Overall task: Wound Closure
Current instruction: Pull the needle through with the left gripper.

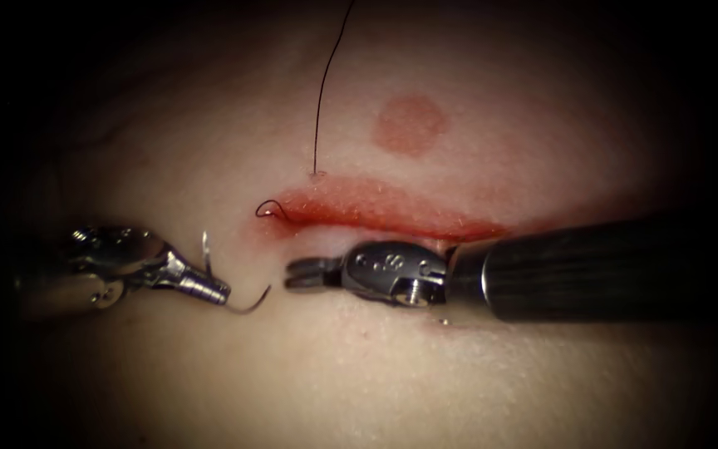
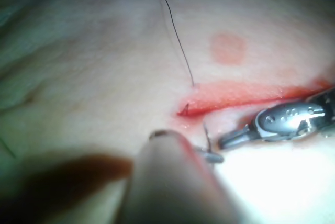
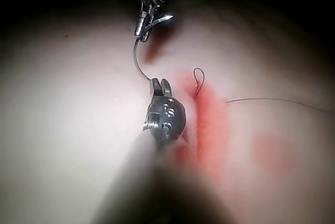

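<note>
We see the left tool (image 1: 213, 291) lying on the near side of the cut (image 1: 384, 212), off its left end, jaws closed on the curved needle (image 1: 234, 301) near the middle of its curve. One end of the needle rises beside the jaws and the other sweeps out toward the right tool, and the whole needle sits free above the tissue (image 1: 359, 382), not in it.

The right tool (image 1: 302, 273) lies along the near lip of the cut, pointing left, jaws slightly open and holding nothing (its tips stand close to the needle's outer end but apart from it). In the right wrist view the needle (image 3: 137, 62) curves from the left tool (image 3: 142, 29) down toward the right tool (image 3: 159, 85).

The thread (image 1: 323, 83) comes out of the far lip near the cut's left end and runs upward out of view. A small loop of thread (image 1: 272, 208) sits at that left end. Red fluid (image 1: 392, 214) lines the cut, and a round reddish mark (image 1: 410, 125) lies beyond it. Bare tissue spreads wide in front of both tools.
</note>
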{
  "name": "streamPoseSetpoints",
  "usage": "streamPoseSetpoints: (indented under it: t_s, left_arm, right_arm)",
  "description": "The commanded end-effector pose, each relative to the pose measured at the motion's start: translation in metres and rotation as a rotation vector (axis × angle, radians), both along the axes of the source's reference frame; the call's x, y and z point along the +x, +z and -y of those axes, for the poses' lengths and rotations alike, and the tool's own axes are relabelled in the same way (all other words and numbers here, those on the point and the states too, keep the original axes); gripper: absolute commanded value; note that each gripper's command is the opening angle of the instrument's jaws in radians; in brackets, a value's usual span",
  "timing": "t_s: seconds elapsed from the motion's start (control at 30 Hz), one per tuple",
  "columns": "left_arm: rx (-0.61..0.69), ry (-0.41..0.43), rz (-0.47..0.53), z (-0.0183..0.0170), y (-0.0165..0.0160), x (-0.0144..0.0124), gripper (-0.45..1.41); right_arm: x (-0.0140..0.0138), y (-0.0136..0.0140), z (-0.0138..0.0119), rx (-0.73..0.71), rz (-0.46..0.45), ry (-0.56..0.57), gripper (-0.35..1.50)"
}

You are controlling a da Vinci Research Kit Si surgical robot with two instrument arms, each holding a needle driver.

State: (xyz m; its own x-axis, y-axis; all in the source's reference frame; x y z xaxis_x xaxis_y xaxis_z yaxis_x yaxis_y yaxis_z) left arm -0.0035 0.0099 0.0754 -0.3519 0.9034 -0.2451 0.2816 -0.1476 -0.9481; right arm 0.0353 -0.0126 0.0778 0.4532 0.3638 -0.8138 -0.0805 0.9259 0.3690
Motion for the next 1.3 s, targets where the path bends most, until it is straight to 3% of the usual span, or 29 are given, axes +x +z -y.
streamPoseSetpoints:
  t_s: [0.03, 0.2, 0.6, 0.87, 0.9, 1.0, 1.2, 1.3]
  left_arm:
    - [0.004, -0.001, 0.002, 0.0001, 0.0007, -0.0005, -0.35]
    - [0.001, -0.009, 0.003, -0.0006, -0.0004, -0.0001, -0.35]
    - [-0.045, -0.033, 0.042, -0.0010, -0.0066, 0.0001, -0.35]
    - [-0.137, -0.078, 0.086, -0.0008, -0.0058, 0.0001, -0.35]
    - [-0.166, -0.076, 0.098, -0.0008, -0.0056, 0.0002, -0.05]
    - [-0.303, -0.069, 0.084, -0.0009, -0.0043, 0.0006, 0.44]
    - [-0.322, -0.077, 0.024, -0.0019, -0.0019, 0.0012, 0.51]
    - [-0.317, -0.062, 0.041, -0.0021, -0.0009, 0.0009, 0.52]
  right_arm:
    - [0.0004, 0.0011, 0.0006, 0.001, 0.015, -0.007, -0.18]
    - [-0.0004, 0.0023, 0.0002, -0.007, 0.043, 0.000, -0.35]
    - [-0.0010, 0.0052, 0.0006, -0.034, 0.103, -0.001, -0.35]
    - [-0.0011, 0.0044, 0.0007, -0.032, 0.104, -0.001, -0.35]
    - [-0.0012, 0.0044, 0.0007, -0.032, 0.103, -0.001, -0.35]
    - [-0.0012, 0.0042, 0.0006, -0.030, 0.103, -0.001, -0.35]
    - [-0.0012, 0.0038, 0.0007, -0.029, 0.101, -0.004, -0.35]
    - [-0.0012, 0.0035, 0.0008, -0.030, 0.102, -0.003, -0.35]
